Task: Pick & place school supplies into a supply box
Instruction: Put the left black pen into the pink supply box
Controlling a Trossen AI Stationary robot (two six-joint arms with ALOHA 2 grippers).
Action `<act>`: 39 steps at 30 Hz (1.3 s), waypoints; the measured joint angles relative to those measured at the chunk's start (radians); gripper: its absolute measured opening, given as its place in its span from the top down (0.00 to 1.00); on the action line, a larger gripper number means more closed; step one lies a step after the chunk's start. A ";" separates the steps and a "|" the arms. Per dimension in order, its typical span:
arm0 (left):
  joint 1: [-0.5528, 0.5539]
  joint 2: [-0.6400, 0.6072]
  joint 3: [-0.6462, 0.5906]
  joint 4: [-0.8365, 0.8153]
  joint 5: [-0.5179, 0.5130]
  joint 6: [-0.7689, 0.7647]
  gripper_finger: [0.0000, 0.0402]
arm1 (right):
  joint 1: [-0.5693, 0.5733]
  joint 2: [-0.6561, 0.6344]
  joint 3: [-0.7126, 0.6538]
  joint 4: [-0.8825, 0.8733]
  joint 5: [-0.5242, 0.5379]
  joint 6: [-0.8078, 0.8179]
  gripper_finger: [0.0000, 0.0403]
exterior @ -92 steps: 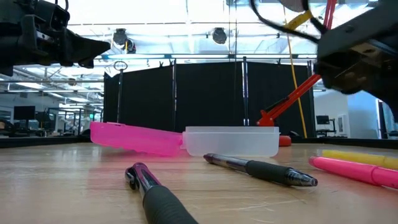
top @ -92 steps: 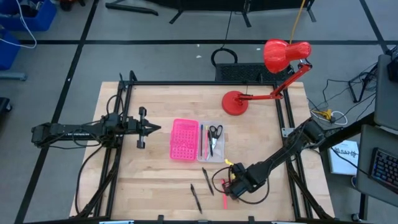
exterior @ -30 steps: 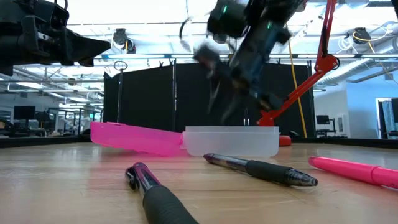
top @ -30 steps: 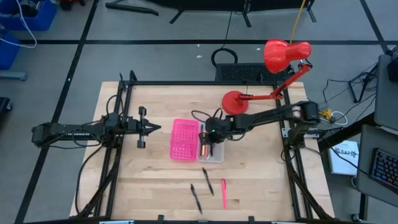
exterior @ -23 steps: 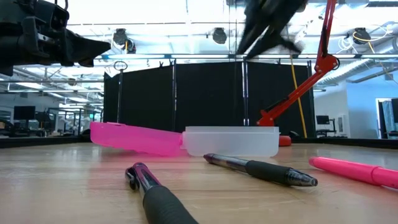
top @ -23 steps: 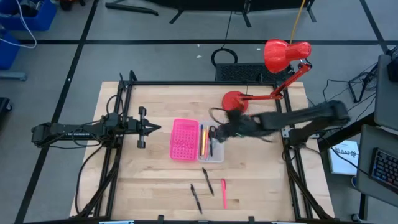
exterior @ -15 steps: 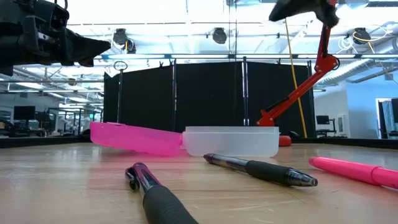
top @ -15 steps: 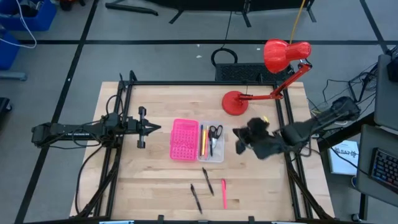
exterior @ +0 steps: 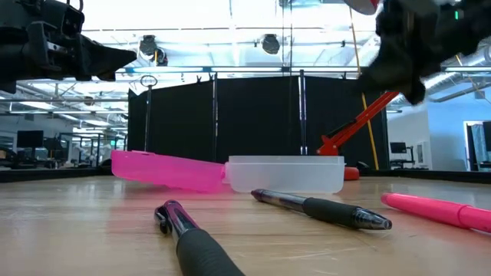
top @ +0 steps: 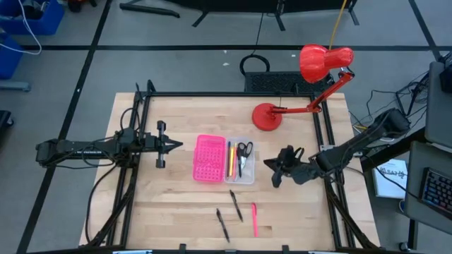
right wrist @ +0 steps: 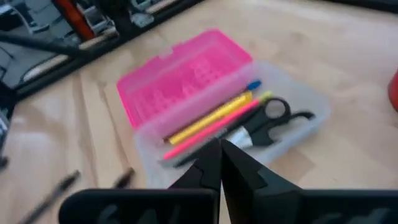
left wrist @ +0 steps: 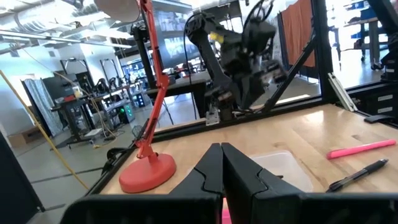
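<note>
Right gripper (top: 277, 168): mine, hanging above the table just beside the supply box's clear half, on the side away from the pink lid; in my wrist view the two fingers meet with no gap, nothing between them
Left gripper (top: 174, 145): parked above the table on the pink-lid side of the box, apart from it; fingers pressed together in its wrist view, empty
Supply box (top: 210, 158): lying open mid-table, pink grid half (right wrist: 186, 74) next to the clear tray half (right wrist: 298, 118)
Already in the tray: scissors (right wrist: 273, 121), a yellow pen (right wrist: 211, 118), a pink pen (right wrist: 214, 129), and something dark beside them that I cannot make out
Left on the table: two black pens (top: 223, 224) (top: 236, 205) and a pink pen (top: 254, 219), lying close together toward the front edge, one black pen's end close to the clear tray
Red lamp (top: 267, 116): base stands at the back of the table, not part of the job
Progress (my judgement): past halfway; tray is partly filled, three loose items remain
Next (my judgement): I need to swing toward the front cluster, open up, and take one pen at a time; the slim barrels lie near each other, so a sloppy approach could nudge a neighbour
</note>
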 joint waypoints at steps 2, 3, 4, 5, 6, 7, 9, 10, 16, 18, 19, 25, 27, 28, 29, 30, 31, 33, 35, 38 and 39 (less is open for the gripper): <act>0.000 0.000 0.000 -0.001 -0.001 0.000 0.98 | -0.029 -0.025 -0.069 0.071 -0.028 -0.014 1.00; 0.000 0.000 0.000 -0.001 -0.006 0.000 0.98 | -0.044 -0.036 -0.098 0.116 -0.038 -0.023 1.00; 0.000 0.000 0.000 -0.002 -0.013 0.000 0.98 | -0.057 -0.049 -0.129 0.169 -0.046 -0.046 1.00; 0.000 0.000 0.000 -0.002 -0.024 0.000 0.98 | -0.063 -0.061 -0.160 0.227 -0.047 -0.089 1.00; 0.000 0.000 0.000 -0.005 -0.034 0.000 0.98 | -0.063 -0.071 -0.192 0.290 -0.049 -0.152 1.00; 0.000 0.000 0.000 -0.011 -0.046 0.000 0.98 | -0.063 -0.080 -0.224 0.354 -0.058 -0.220 1.00; 0.000 0.000 0.000 -0.025 -0.064 0.012 0.98 | -0.062 -0.110 -0.285 0.461 -0.075 -0.341 1.00; 0.000 0.000 0.000 -0.034 -0.068 0.027 0.98 | -0.063 -0.129 -0.315 0.502 -0.071 -0.382 1.00; 0.000 0.000 0.000 -0.081 -0.072 0.085 0.98 | -0.090 -0.319 -0.418 0.592 -0.072 -0.523 1.00; 0.000 0.000 0.000 -0.080 -0.072 0.085 0.98 | -0.107 -0.402 -0.419 0.562 -0.147 -0.572 1.00; 0.000 0.000 0.000 -0.076 -0.072 0.086 0.98 | -0.117 -0.447 -0.419 0.543 -0.193 -0.600 1.00; 0.000 0.000 0.000 -0.067 -0.072 0.107 0.98 | -0.140 -0.694 -0.418 0.296 -0.260 -0.718 1.00; 0.000 0.000 0.000 -0.066 -0.072 0.112 0.98 | -0.140 -0.761 -0.418 0.231 -0.260 -0.719 1.00; 0.000 0.000 0.000 -0.066 -0.072 0.113 0.98 | -0.140 -0.790 -0.418 0.209 -0.260 -0.720 1.00; 0.000 0.000 0.000 -0.066 -0.072 0.112 0.98 | -0.139 -0.813 -0.418 0.193 -0.260 -0.719 1.00; 0.000 0.000 0.000 -0.066 -0.072 0.110 0.98 | -0.138 -0.832 -0.418 0.182 -0.260 -0.720 1.00; 0.000 0.000 0.000 -0.066 -0.072 0.104 0.98 | -0.138 -0.847 -0.418 0.174 -0.260 -0.723 1.00; 0.000 0.000 0.000 -0.066 -0.072 0.101 0.98 | -0.138 -0.868 -0.418 0.170 -0.263 -0.733 1.00; 0.000 0.000 0.000 -0.075 -0.073 0.083 0.98 | -0.138 -0.877 -0.418 0.173 -0.284 -0.751 1.00; 0.000 0.000 0.000 -0.089 -0.119 0.048 0.98 | -0.137 -0.876 -0.418 0.171 -0.286 -0.791 1.00; 0.000 0.000 0.000 -0.094 -0.147 0.034 0.98 | -0.138 -0.876 -0.420 0.179 -0.284 -0.807 1.00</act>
